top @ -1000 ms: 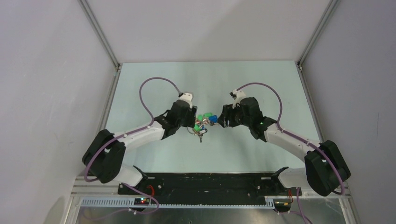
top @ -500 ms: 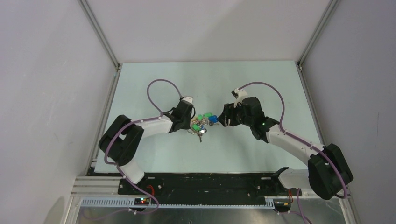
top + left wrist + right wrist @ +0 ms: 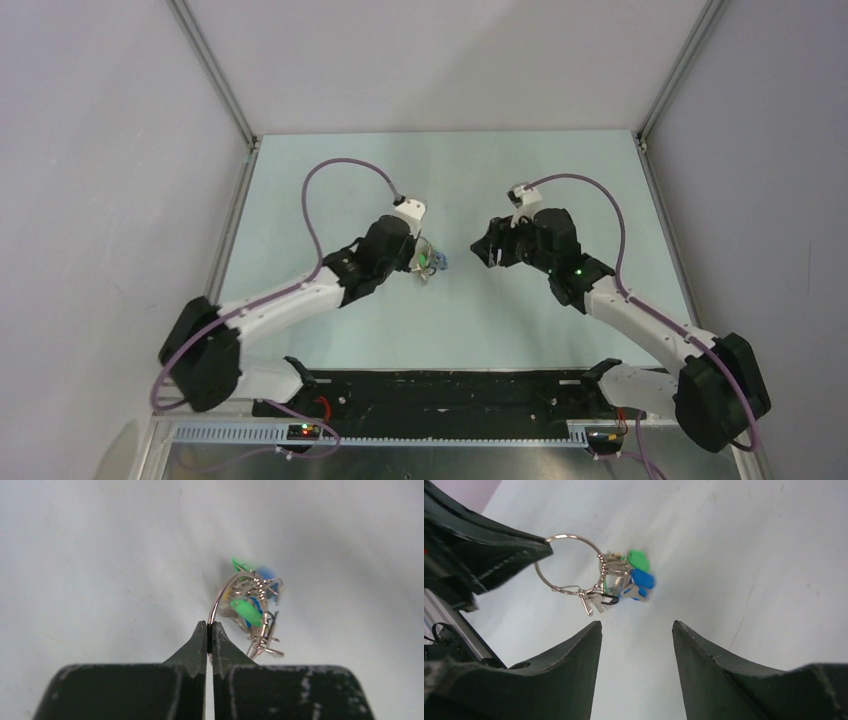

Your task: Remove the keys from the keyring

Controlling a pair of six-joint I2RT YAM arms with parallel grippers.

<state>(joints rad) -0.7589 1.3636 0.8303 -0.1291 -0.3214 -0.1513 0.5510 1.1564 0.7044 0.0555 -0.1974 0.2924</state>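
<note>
My left gripper is shut on the keyring, pinching the thin silver wire between its fingertips. The keys, with green and blue heads, hang bunched on the ring's far side. In the right wrist view the keyring stands out from the left fingers, with the keys clustered at its right. My right gripper is open, a short way from the bunch and touching nothing. From above, the keys sit between the left gripper and the right gripper.
The pale table is walled by white panels on the left, the back and the right. A black rail with both arm bases runs along the near edge. Purple cables loop above each wrist.
My left gripper has shut on the keyring, and the bunch has drawn together toward it. The right gripper has risen slightly, still open.
</note>
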